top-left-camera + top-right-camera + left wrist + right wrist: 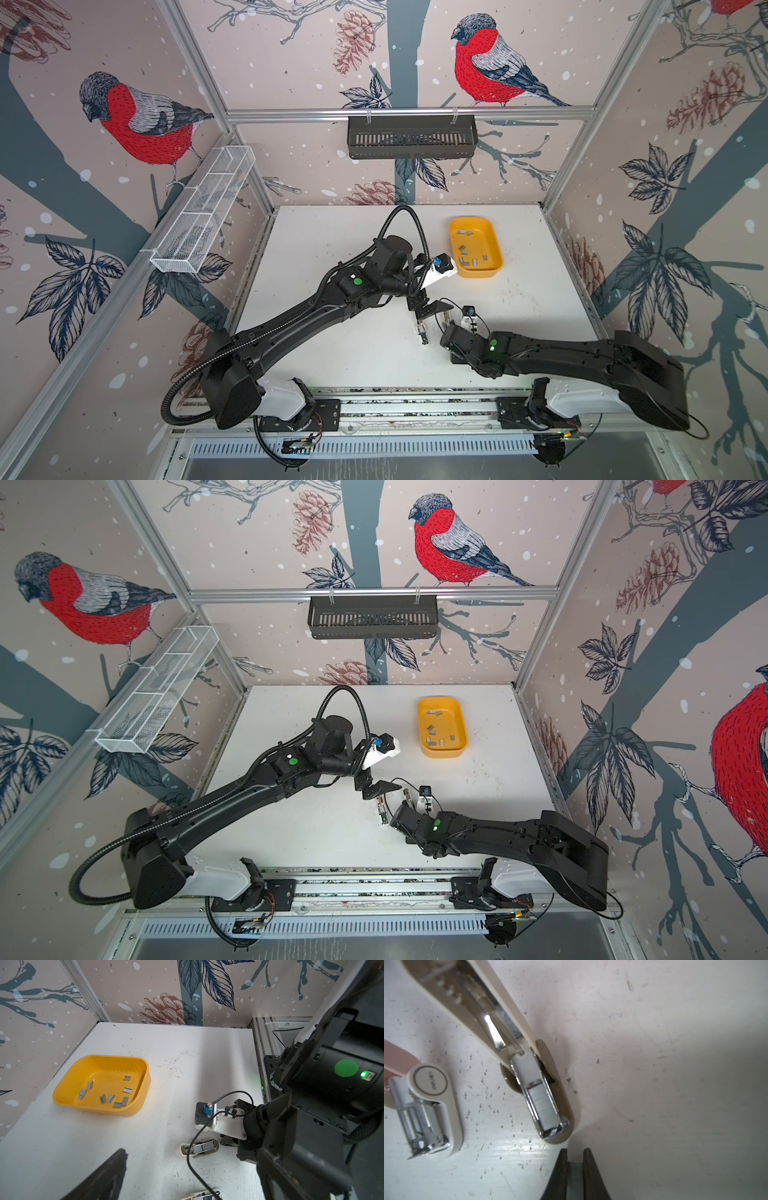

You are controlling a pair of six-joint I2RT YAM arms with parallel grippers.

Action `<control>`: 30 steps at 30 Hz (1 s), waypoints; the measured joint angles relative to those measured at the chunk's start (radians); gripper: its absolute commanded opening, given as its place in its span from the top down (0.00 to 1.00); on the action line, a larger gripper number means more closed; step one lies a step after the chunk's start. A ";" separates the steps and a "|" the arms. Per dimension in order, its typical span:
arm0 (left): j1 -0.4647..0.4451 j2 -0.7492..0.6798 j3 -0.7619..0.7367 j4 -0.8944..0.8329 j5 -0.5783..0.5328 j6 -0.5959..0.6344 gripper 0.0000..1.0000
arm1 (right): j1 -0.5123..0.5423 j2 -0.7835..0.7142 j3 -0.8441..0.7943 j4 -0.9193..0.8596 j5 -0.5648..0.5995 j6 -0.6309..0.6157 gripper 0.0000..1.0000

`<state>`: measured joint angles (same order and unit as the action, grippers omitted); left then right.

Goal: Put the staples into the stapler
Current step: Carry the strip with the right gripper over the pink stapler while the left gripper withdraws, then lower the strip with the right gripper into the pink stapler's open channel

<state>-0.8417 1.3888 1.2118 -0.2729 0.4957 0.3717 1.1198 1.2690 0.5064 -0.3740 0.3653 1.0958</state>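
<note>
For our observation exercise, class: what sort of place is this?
Probably a robot test cell: left arm and right arm mounted on a rail, a white table, boxed in by an aluminium frame with bird-print walls.

Yellow tray (482,273); grey metallic staples (125,1101); beige-cream stapler (560,1101), chrome inside; white table (353,365), dark-speckled; pinkish walls (291,54), red-breasted bird, pinecone, blue-grey branch print; black arms (291,324).

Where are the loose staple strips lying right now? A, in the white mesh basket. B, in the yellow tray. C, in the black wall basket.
B: the grey staples lie scattered on the floor of the yellow tray.
</note>
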 measured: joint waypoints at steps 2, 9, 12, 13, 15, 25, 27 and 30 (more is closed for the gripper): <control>0.002 -0.008 0.000 0.000 -0.006 -0.010 0.03 | 0.006 -0.009 0.000 0.000 0.000 -0.001 0.86; 0.009 -0.113 -0.032 -0.038 -0.013 -0.087 0.03 | 0.024 -0.064 0.014 -0.012 0.011 -0.030 0.87; 0.009 -0.222 -0.117 -0.063 -0.028 -0.132 0.03 | 0.031 -0.066 0.034 -0.010 0.015 -0.052 0.87; 0.009 -0.273 -0.163 -0.068 -0.031 -0.144 0.03 | 0.032 -0.066 0.041 -0.010 0.016 -0.056 0.87; 0.009 -0.375 -0.256 -0.077 -0.055 -0.191 0.03 | 0.033 -0.063 0.055 -0.008 0.020 -0.077 0.88; 0.009 -0.763 -0.533 -0.084 -0.119 -0.378 0.02 | 0.055 -0.004 0.128 0.027 0.028 -0.127 0.88; 0.009 -0.803 -0.567 -0.081 -0.132 -0.405 0.02 | 0.062 0.018 0.143 0.033 0.030 -0.131 0.88; 0.009 -0.842 -0.611 -0.076 -0.151 -0.428 0.02 | 0.071 0.047 0.170 0.039 0.036 -0.140 0.89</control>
<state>-0.8326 0.5468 0.6006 -0.3489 0.3450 -0.0563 1.1912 1.3159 0.6765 -0.3355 0.4015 0.9562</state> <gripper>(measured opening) 0.977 0.137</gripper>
